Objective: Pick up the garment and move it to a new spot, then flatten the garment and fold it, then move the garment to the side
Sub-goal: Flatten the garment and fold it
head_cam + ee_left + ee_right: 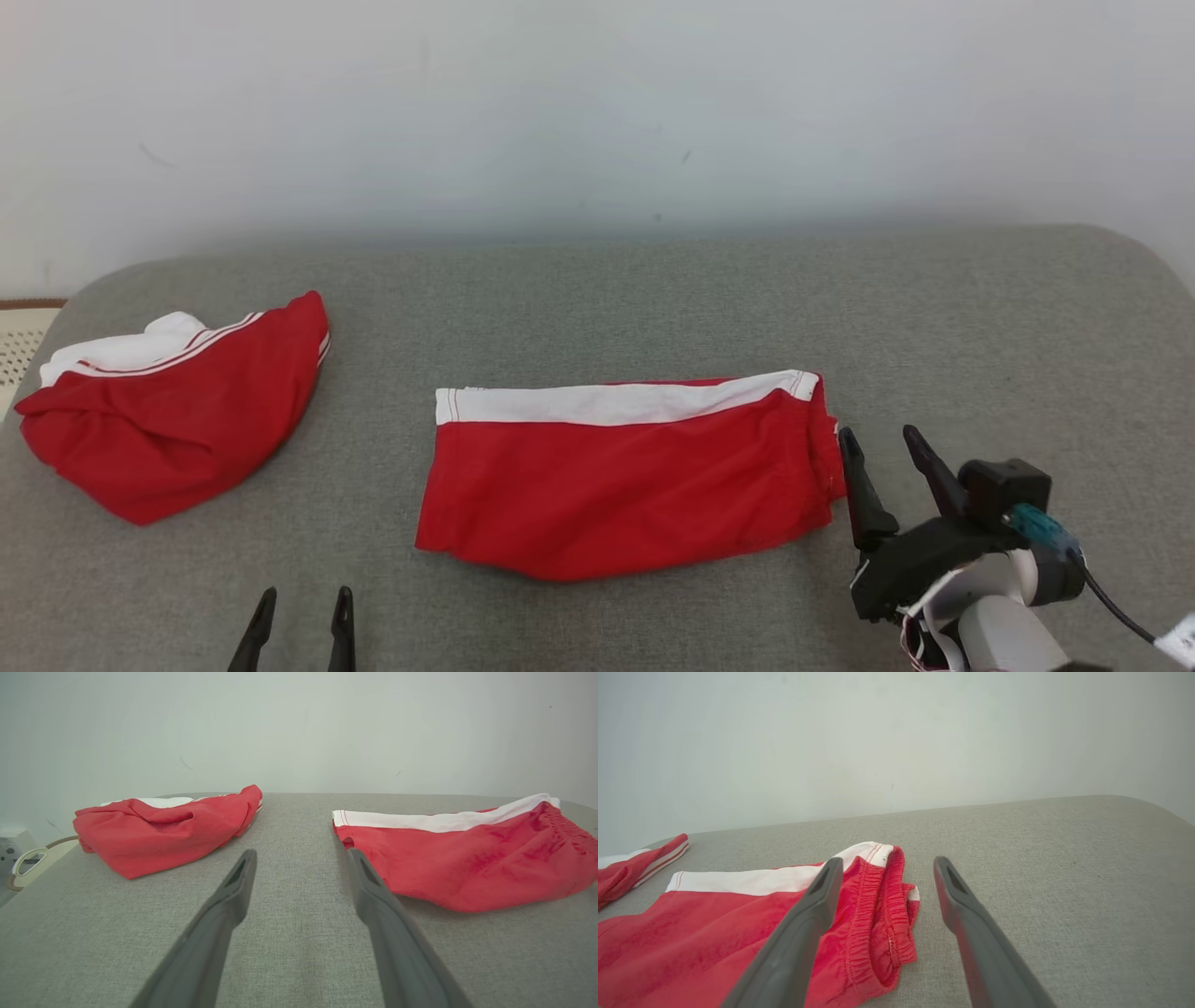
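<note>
Shorts point(625, 485), red w/ white side stripe, lie folded mid-surface point(653, 299) in head view. Long axis runs left-right across me, elastic waistband end toward my right. R gripper point(878, 434) sits just beside that end, jaws spread wide, holding nothing. Its inner finger looks close to touching the cloth, but I can't confirm contact. L gripper point(307, 597) is low at near left, jaws also apart and empty, short of the shorts' left end. A 2nd pair of red shorts point(177, 429) is bunched at far left, well apart.

L wrist view: folded shorts lie ahead and to the right of the jaws, their near-left corner just past the right fingertip. The bunched pair is ahead-left.

R wrist view: gathered waistband point(878, 905) shows between the jaws and partly behind the left finger, rest of the shorts trailing off left.

My read: fold looks done, so the shift aside is what's left. R arm is nearer, so the grab is at the waistband end, w/ the pull along the long axis.
</note>
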Available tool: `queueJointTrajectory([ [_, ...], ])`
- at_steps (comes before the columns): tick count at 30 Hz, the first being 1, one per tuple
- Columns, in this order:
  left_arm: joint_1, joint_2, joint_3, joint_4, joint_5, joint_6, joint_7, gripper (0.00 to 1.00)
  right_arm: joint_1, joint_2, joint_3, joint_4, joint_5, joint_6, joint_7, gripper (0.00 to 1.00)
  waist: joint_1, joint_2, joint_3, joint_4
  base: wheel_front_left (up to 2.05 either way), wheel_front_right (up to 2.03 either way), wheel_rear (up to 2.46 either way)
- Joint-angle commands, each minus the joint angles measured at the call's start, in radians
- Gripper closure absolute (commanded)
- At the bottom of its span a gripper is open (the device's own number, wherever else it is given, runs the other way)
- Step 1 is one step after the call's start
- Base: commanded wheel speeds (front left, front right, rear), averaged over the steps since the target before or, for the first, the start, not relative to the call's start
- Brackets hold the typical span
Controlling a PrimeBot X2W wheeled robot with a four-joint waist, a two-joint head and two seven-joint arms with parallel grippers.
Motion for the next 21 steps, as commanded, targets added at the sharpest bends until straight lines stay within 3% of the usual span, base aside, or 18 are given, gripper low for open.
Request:
queueJointTrajectory([
  [1,-0.006,-0.002,-0.001,0.004,0.01,0.0,-0.003,0.0,-0.013,-0.003,0.005,0.018,0.005,0.0,-0.004,0.0,-0.0001,-0.0001,0.005,0.008,0.0,0.0,0.0],
  [12,-0.044,-0.022,-0.001,0.018,0.026,-0.033,-0.003,0.0,-0.222,-0.005,0.007,0.388,0.037,0.0,-0.025,0.0,-0.0001,-0.0001,0.059,0.058,0.0,0.0,0.0],
  [21,-0.079,-0.036,0.014,0.032,0.034,-0.049,-0.003,0.0,-0.337,-0.003,0.016,0.606,0.062,0.0,-0.048,0.0,-0.0001,-0.0001,0.106,0.071,0.0,0.0,0.0],
])
